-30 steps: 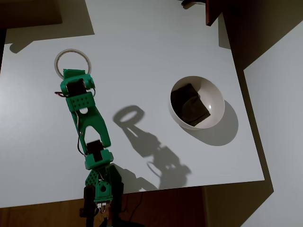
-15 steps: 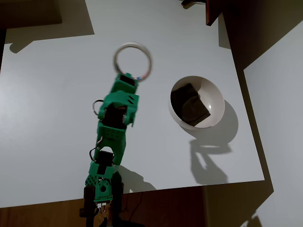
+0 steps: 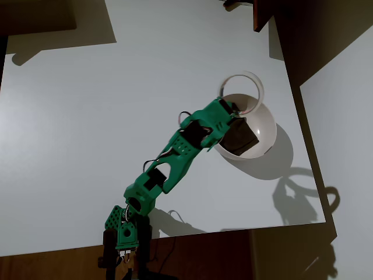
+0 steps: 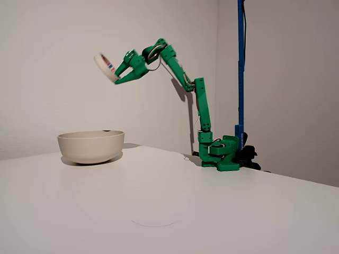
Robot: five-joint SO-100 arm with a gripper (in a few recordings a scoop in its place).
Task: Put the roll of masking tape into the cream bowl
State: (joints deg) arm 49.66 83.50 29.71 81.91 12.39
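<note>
A white table [image 4: 159, 211] is stretching back from the foreground in the fixed view, and the cream bowl [image 4: 91, 146] is sitting on it as the landmark. The green arm [image 4: 204, 114] is rising from its base to the right of the bowl and reaching up and over toward it. The gripper [image 4: 121, 73] is hanging high above the bowl, its fingers clamped onto the edge of the roll of masking tape [image 4: 105, 67], likely positioning it for a drop. The roll is a thin cream-white ring, tilted, with reddish marks inside. In the overhead view, the roll [image 3: 241, 92] is overlapping the bowl's [image 3: 267, 131] far rim, above a dark squarish lump [image 3: 239, 135] lying within.
</note>
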